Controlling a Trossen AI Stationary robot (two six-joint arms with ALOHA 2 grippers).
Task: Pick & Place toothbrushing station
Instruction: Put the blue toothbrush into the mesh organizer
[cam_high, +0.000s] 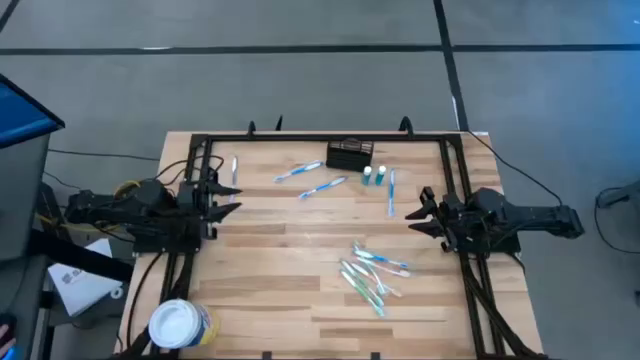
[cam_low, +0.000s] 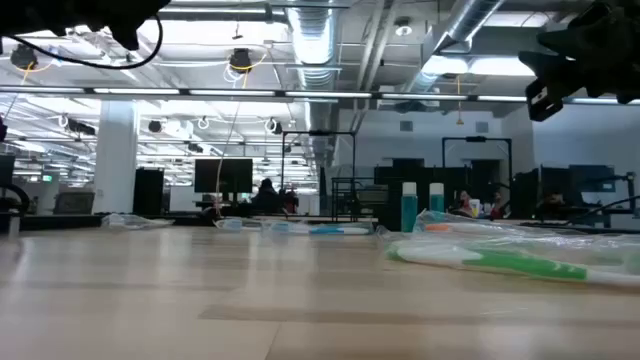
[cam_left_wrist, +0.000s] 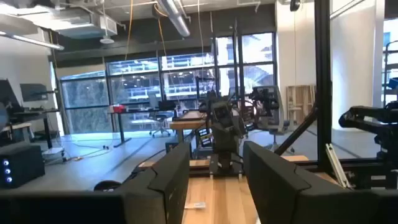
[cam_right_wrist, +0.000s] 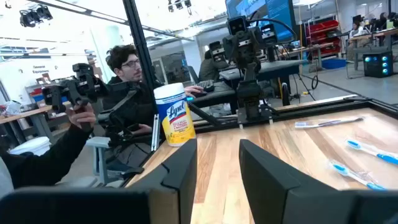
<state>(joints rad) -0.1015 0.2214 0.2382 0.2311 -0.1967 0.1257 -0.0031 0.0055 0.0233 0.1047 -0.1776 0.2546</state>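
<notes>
The toothbrushing station (cam_high: 350, 155) is sitting at the table's far edge, long axis running left-right, roughly midway between both empty, parted grippers, the left gripper (cam_high: 228, 193) and the right gripper (cam_high: 418, 214), lying far-right of one and far-left of the other.

Black mesh toothbrushing station (cam_high: 350, 155) on a pale striped wood surface (cam_high: 280, 270); blue, white and green toothbrushes (cam_high: 372, 275); white tub (cam_right_wrist: 174, 114), yellow-blue label.
</notes>
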